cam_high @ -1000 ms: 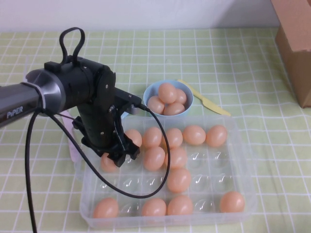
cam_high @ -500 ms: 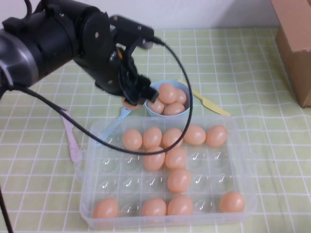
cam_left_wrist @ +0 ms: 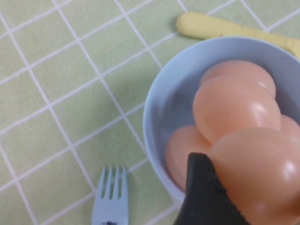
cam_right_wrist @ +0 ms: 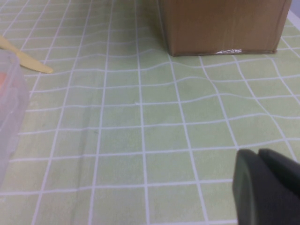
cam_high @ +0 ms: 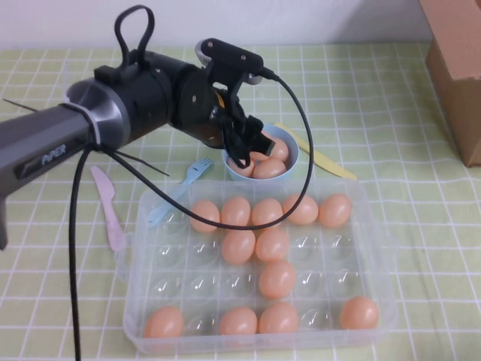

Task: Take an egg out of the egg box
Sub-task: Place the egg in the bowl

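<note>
The left gripper is seen above the near left rim of the blue bowl, just behind the egg box. An egg is held in it, with the fingers partly spread around it. Only 1 dark finger shows in the left wrist view, and the egg is cut off at the edge there. In the high view the held egg is mostly hidden by the gripper. Other eggs lie in the bowl under it. A blue fork lies beside the box. The right gripper is seen only as a dark edge over the green cloth, near a brown box; it is shut and empty.
</note>
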Controlling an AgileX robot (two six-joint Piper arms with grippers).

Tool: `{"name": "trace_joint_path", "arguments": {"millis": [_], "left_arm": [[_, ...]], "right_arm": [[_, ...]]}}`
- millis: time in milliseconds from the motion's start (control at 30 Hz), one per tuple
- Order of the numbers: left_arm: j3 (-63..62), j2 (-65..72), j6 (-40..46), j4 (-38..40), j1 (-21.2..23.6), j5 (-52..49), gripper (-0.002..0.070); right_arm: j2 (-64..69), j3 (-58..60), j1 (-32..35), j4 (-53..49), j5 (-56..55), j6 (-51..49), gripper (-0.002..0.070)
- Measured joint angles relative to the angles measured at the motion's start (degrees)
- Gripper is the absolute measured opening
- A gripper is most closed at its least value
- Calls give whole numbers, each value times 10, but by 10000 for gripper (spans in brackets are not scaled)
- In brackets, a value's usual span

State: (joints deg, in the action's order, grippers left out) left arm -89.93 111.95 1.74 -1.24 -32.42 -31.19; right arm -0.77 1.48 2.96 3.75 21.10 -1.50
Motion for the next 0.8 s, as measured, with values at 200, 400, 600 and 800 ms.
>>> {"name": "trace_joint_path", "arguments": {"millis": [200, 400, 600, 800], "left_arm": [[0, 22, -1, 12, 0, 35, 344], [0, 32, 0, 17, 0, 39, 344], [0, 34, 3, 18, 0, 39, 386], [0, 34, 3, 19, 1, 39, 455]], "right_arm": [[0, 0, 0, 0, 0, 0, -17], [0, 0, 0, 0, 0, 0, -17], [0, 0, 0, 0, 0, 0, -17], [0, 0, 0, 0, 0, 0, -17]]}}
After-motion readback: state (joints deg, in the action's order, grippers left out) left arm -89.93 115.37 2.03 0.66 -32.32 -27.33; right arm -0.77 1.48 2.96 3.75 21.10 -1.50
